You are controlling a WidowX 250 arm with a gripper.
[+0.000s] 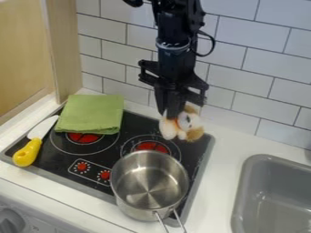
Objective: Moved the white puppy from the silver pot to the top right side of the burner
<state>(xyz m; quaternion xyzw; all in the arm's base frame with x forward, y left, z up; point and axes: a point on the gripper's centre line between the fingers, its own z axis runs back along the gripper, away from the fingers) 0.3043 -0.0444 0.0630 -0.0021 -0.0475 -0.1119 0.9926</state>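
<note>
Hanging at 2 o'clock from the stove's centre, the gripper (pixel 173 113) is pointed downward, with its fingers clamped on the white puppy (pixel 182 125). The puppy is located between 1 and 2 o'clock from the right burner (pixel 152 146) and at 1 o'clock from the silver pot (pixel 148 186); whether the stove (pixel 130 123) is touched by it cannot be determined. The pot is placed upright at 5 o'clock on the stove, its handle (pixel 167 223) directed toward 5 o'clock. A folded green cloth (pixel 91 113) is noted at 11 o'clock, partly over the left burner (pixel 84 137). A yellow-handled knife (pixel 27 152) is observed at 9 o'clock, blade toward 1. The grey sink (pixel 267 195) is recorded at 4 o'clock.
</note>
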